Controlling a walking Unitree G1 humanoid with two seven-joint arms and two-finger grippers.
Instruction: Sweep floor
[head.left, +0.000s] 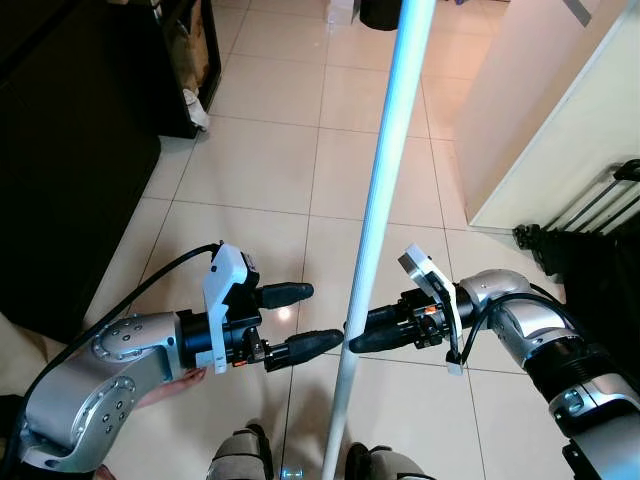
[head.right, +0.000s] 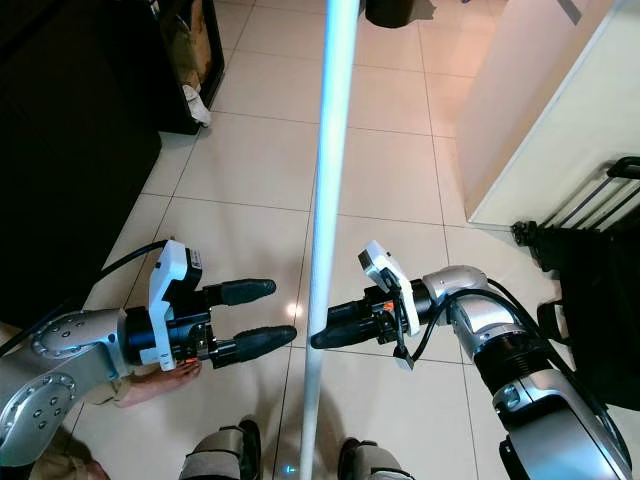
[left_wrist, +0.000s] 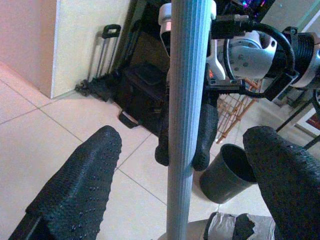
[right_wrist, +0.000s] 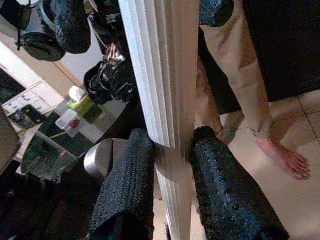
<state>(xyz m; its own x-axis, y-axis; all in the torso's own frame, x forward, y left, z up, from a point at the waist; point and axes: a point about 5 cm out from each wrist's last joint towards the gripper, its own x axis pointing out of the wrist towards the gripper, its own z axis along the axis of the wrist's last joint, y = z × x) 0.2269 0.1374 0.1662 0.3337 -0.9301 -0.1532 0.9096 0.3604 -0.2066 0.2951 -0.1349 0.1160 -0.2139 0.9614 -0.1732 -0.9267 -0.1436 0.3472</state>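
Note:
A pale ribbed broom pole (head.left: 385, 180) stands nearly upright in front of me and runs from the top edge down between my feet. My right gripper (head.left: 358, 335) is shut on the broom pole (right_wrist: 160, 75), one black finger (right_wrist: 127, 190) pressed on each side. My left gripper (head.left: 320, 315) hangs open just left of the pole at about the same height. Nothing is between its fingers (left_wrist: 80, 185). The pole (left_wrist: 187, 100) stands in line with their gap, a little beyond the tips. The broom head is hidden.
A dark cabinet (head.left: 70, 150) fills the left side. A cream wall (head.left: 560, 110) and a black trolley (head.left: 590, 230) stand to the right. A person's bare foot (head.left: 165, 385) rests on the tiles under my left arm. A dark bin (head.left: 380, 12) stands far ahead.

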